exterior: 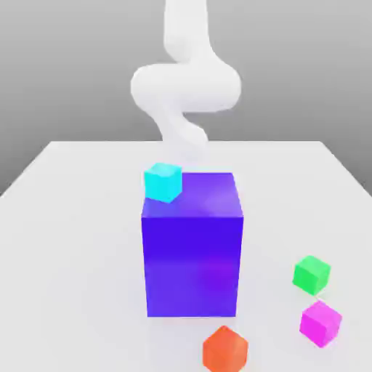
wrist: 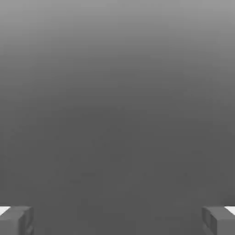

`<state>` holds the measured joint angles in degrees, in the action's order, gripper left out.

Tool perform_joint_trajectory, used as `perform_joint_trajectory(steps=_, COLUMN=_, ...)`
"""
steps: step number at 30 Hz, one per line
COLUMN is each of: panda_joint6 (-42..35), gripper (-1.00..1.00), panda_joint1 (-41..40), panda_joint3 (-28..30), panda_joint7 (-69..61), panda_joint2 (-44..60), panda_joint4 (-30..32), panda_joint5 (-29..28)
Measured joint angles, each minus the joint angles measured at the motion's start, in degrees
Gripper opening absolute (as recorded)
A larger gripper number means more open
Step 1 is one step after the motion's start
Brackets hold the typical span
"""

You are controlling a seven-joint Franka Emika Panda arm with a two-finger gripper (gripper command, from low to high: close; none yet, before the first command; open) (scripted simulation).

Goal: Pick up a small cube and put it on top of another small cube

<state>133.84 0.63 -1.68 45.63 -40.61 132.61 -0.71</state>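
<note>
- Presently, my claw (wrist: 117, 221) was released, its fingertips wide apart with nothing between them.
- The task did not name a colour, so I had four candidates: the green cube (exterior: 312, 275), magenta cube (exterior: 320, 324) and orange cube (exterior: 225, 351) were on the pale surface (exterior: 73, 254), and the cyan cube (exterior: 163, 182) seemed to rest upon the big blue block (exterior: 192, 265), at the exterior view's left edge of its top.
- I judged each cube light and stiff, perhaps a little slippery, hardly fragile.
- I preferred to grasp two opposite side faces, squarely, at middle height; on corners it could twist away.
- From the exterior view I took the cubes' places; from the hand view, the claw's spread.
</note>
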Motion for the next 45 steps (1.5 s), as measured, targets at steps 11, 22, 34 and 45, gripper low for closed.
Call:
perform_joint_trajectory(steps=11, panda_joint6=9.1, gripper=0.0, panda_joint1=3.4, panda_joint3=-7.2, panda_joint7=-0.3, panda_joint2=23.2, panda_joint4=3.7, panda_joint5=-4.0)
perform_joint_trajectory(steps=22, panda_joint6=18.1, gripper=0.0, panda_joint1=9.5, panda_joint3=-12.1, panda_joint7=-0.2, panda_joint2=46.0, panda_joint4=7.3, panda_joint5=-8.4)
perform_joint_trajectory(steps=34, panda_joint6=29.9, gripper=-1.0, panda_joint1=16.0, panda_joint3=-8.5, panda_joint7=3.3, panda_joint2=66.0, panda_joint4=6.6, panda_joint5=-14.9)
perform_joint_trajectory(steps=45, panda_joint6=22.3, gripper=-1.0, panda_joint1=12.9, panda_joint3=-13.9, panda_joint7=-2.3, panda_joint2=54.8, panda_joint4=10.2, panda_joint5=-8.5)
